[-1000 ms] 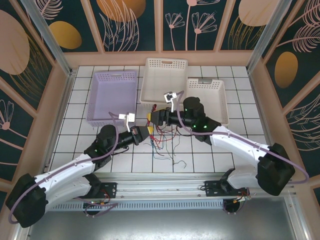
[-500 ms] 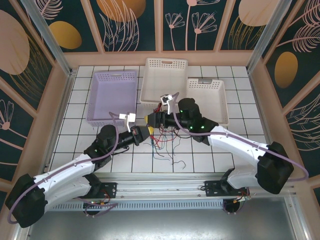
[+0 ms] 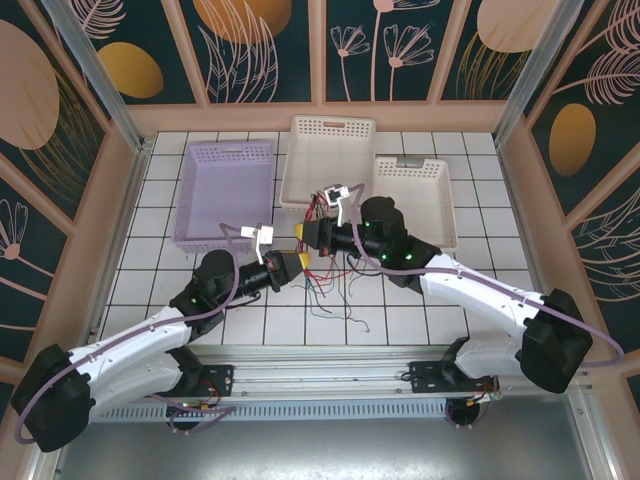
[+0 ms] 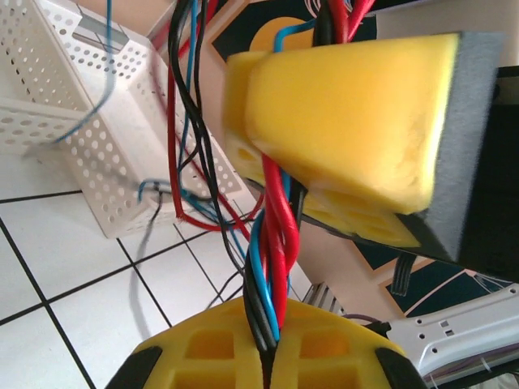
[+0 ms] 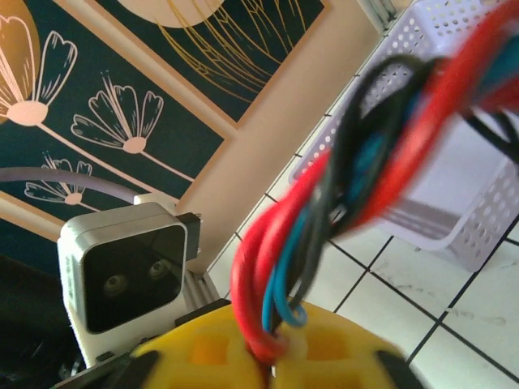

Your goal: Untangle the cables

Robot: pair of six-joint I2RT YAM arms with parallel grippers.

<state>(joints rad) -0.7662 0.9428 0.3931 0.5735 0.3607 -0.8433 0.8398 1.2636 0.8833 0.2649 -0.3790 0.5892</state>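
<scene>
The left end effector (image 3: 287, 266) is clamped on the cables (image 4: 274, 243), a twisted rope of thin, glossy red, blue and black strands. The right end effector (image 3: 310, 236) grips the same bundle just beside it. Loose ends trail over the tiled tabletop (image 3: 150, 270), near perforated plastic baskets (image 3: 328, 160).

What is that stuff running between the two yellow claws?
A twisted bundle of red, blue and black cables, pinched by the left claw and the right claw. The left wrist view shows it best.
</scene>
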